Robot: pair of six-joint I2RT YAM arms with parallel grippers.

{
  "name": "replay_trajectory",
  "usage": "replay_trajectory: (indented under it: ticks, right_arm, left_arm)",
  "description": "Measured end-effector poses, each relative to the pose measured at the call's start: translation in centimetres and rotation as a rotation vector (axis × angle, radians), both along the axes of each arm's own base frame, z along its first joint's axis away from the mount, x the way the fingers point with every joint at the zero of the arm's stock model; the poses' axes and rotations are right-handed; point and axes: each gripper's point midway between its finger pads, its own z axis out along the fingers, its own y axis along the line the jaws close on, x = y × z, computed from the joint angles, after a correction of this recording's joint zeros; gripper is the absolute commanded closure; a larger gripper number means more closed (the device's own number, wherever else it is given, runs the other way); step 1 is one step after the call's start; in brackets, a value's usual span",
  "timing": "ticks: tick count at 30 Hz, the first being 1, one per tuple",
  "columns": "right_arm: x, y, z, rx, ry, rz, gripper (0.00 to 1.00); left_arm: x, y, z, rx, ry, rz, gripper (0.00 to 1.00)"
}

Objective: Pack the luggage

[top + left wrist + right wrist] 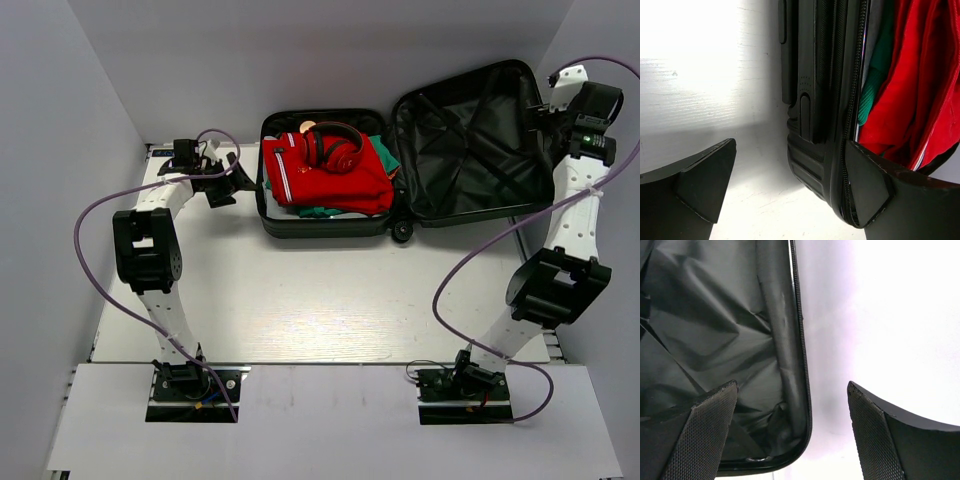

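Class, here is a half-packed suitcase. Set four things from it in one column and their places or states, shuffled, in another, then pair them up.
1 headphones
2 green garment
3 lid
4 left pincer

A open, at the left side of the suitcase
B under the red jacket
C on top of the red jacket
D swung open, black lining showing

Pairs: 1-C, 2-B, 3-D, 4-A

Glare bleaches the table beyond the left claw; its near fingers sit dark, softly blurred.

White table, open black luggage on its far part, lid to the right
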Motion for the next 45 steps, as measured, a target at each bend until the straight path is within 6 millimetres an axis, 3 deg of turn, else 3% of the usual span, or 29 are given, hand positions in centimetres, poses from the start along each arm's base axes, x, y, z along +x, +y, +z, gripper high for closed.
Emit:
replay_trajectory:
  ticks: [4, 12, 16, 17, 19, 24, 27, 31, 33, 35, 37, 39, 42, 43, 45]
  right_arm:
    - [0.3, -0.9, -1.3, -0.027, 0.016, -0.009, 0.1]
    - [2.5, -3.3, -10.1, 0.0, 0.178, -0.03, 0.13]
    - [2.8, -4.0, -12.5, -0.005, 0.229, -0.034, 0.68]
    - [2.7, -4.4, -12.4, -0.016, 0.226, -0.04, 1.0]
    - [2.6, -5.5, -11.9, -0.016, 0.204, -0.051, 1.0]
    - [2.1, -4.4, -11.1, 0.017, 0.203, 0.014, 1.0]
    - [1.5, -3.1, -8.5, 0.069, 0.157, 0.061, 1.0]
    - [0.5, 0.1, -1.9, 0.132, 0.007, 0.142, 1.0]
    - [0.8, 3.5, 2.7, 0.187, -0.136, 0.236, 1.0]
    - [1.0, 9.7, 7.6, 0.32, -0.279, 0.383, 1.0]
    - [0.4, 16.7, 11.7, 0.448, -0.365, 0.543, 1.0]
    - [-1.1, 23.9, 14.1, 0.588, -0.369, 0.716, 1.0]
    - [-4.8, 36.9, 14.2, 0.79, -0.215, 1.069, 1.0]
    - [-6.1, 41.0, 13.5, 0.846, -0.14, 1.174, 1.0]
    - [-8.1, 47.2, 10.7, 0.946, 0.03, 1.298, 1.0]
  left_arm:
    - [0.1, -0.1, 0.1, 0.013, -0.006, -0.004, 0.01]
    - [0.7, -0.1, 0.2, 0.046, -0.024, -0.005, 0.01]
    - [1.0, -0.1, 0.1, 0.046, -0.026, -0.006, 0.01]
    - [1.2, -0.2, 0.1, 0.046, -0.028, -0.006, 0.01]
    - [1.4, -0.3, 0.1, 0.043, -0.031, -0.008, 0.01]
    - [2.2, -0.8, 0.2, 0.047, -0.046, -0.018, 0.01]
    - [2.7, -1.1, 0.1, 0.042, -0.058, -0.021, 0.01]
    - [3.4, -1.6, 0.1, 0.012, -0.076, -0.022, 0.01]
    - [3.9, -1.7, 0.1, -0.001, -0.09, -0.019, 0.01]
    - [4.3, -2.2, 0.2, -0.016, -0.11, -0.022, 0.01]
    - [4.1, -4.2, -0.9, -0.028, -0.1, -0.058, 0.01]
    - [3.3, -6.8, -2.6, -0.036, -0.072, -0.099, 0.01]
    - [2.1, -8.8, -3.7, -0.056, -0.046, -0.135, 0.01]
    - [1.9, -9.1, -3.7, -0.065, -0.042, -0.14, 0.01]
    - [1.6, -9.5, -3.8, -0.082, -0.044, -0.14, 0.01]
